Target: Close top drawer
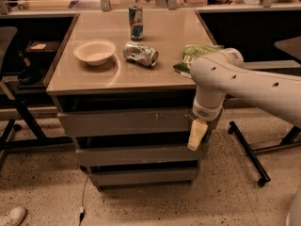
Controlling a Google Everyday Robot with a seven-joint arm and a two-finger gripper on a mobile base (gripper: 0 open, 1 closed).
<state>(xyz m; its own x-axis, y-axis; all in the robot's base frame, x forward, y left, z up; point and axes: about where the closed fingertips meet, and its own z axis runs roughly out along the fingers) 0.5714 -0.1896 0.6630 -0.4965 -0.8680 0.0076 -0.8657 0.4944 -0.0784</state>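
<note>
The top drawer [127, 122] is the widest grey front, just under the tan tabletop, with small white scuffs right of centre. It stands slightly out from the cabinet, with a dark gap above it. My gripper [197, 134] hangs from the white arm [244, 81] at the drawer's right end, its cream fingertip reaching below the front, left of its right edge.
On the tabletop [75, 76] are a white bowl [94, 52], an upright can [136, 21], a crushed can [140, 53] and a green chip bag [195, 55]. Two narrower drawers [136, 154] sit below. A chair base [249, 154] is at the right, a black chair [9, 74] at the left.
</note>
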